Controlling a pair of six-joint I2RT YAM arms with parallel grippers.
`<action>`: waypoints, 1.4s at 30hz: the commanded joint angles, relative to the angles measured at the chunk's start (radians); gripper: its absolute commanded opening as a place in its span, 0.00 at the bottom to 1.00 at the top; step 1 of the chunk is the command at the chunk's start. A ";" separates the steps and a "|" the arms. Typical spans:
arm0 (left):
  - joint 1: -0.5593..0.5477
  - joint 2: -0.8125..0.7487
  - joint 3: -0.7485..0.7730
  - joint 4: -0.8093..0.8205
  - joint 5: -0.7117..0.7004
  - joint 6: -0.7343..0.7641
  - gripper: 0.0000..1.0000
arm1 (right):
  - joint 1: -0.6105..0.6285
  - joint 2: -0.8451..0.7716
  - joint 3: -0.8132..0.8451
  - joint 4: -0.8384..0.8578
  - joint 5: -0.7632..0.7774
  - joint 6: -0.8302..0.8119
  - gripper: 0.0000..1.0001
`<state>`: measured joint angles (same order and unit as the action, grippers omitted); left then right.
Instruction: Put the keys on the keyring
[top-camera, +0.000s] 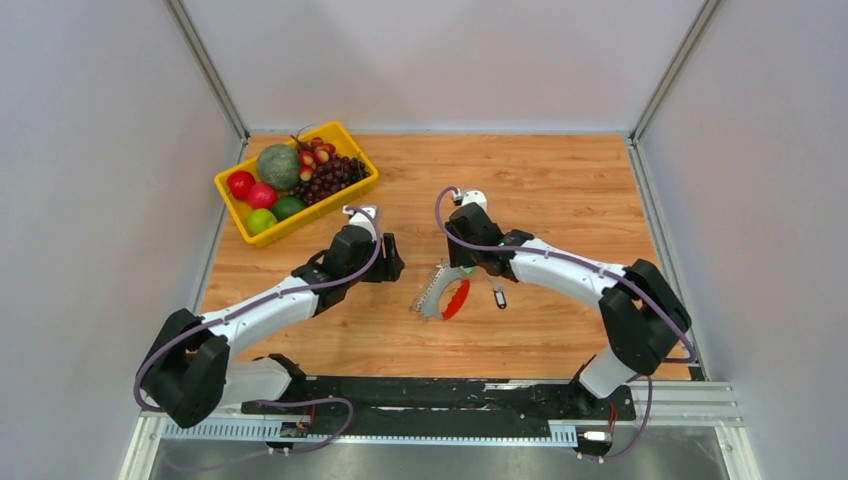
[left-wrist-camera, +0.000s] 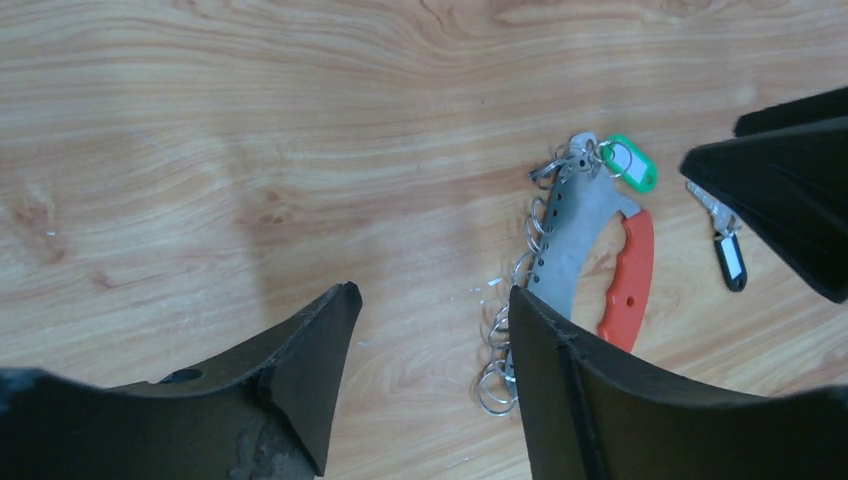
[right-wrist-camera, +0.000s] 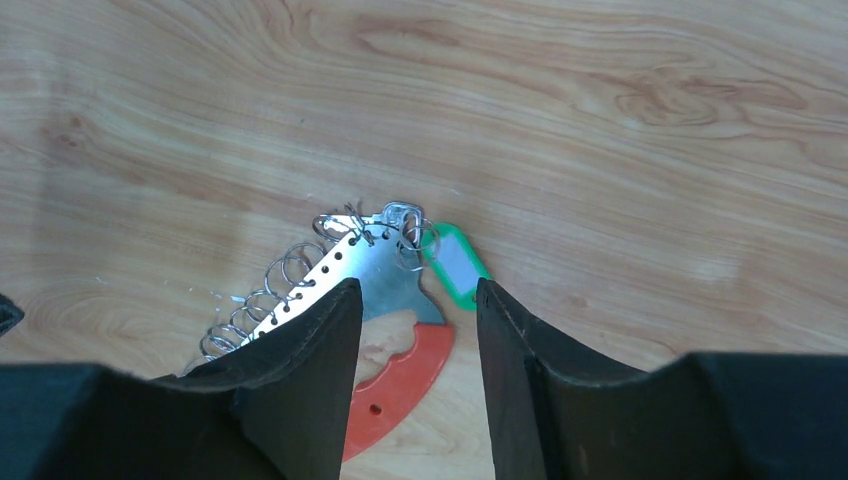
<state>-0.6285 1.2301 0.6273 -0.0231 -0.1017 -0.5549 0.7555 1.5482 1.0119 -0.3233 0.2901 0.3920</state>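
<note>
Both gape empty: left tool (left-wrist-camera: 430, 295) views the key (left-wrist-camera: 722, 235); right tool (right-wrist-camera: 418, 287) only the keyring (right-wrist-camera: 370, 265).

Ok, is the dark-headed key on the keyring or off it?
Off. The key lies flat on the table, apart from the keyring, bare wood showing between them.

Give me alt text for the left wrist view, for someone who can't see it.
A grey metal keyring with wire rings, a red handle and a green tag lies on a wooden table beside a loose dark-headed key. The left pincer hangs open in front.
</note>
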 joint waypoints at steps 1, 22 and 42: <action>0.000 -0.042 -0.037 0.059 0.022 -0.022 0.72 | 0.001 0.088 0.063 0.077 -0.079 -0.003 0.48; 0.000 -0.084 -0.071 0.065 0.022 -0.004 0.92 | 0.001 0.220 0.126 0.126 -0.129 0.005 0.32; -0.002 -0.098 -0.090 0.075 0.039 -0.018 0.95 | 0.010 0.187 0.085 0.141 -0.108 -0.039 0.31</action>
<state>-0.6285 1.1427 0.5415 0.0113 -0.0784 -0.5682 0.7589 1.7653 1.0954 -0.2218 0.1711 0.3710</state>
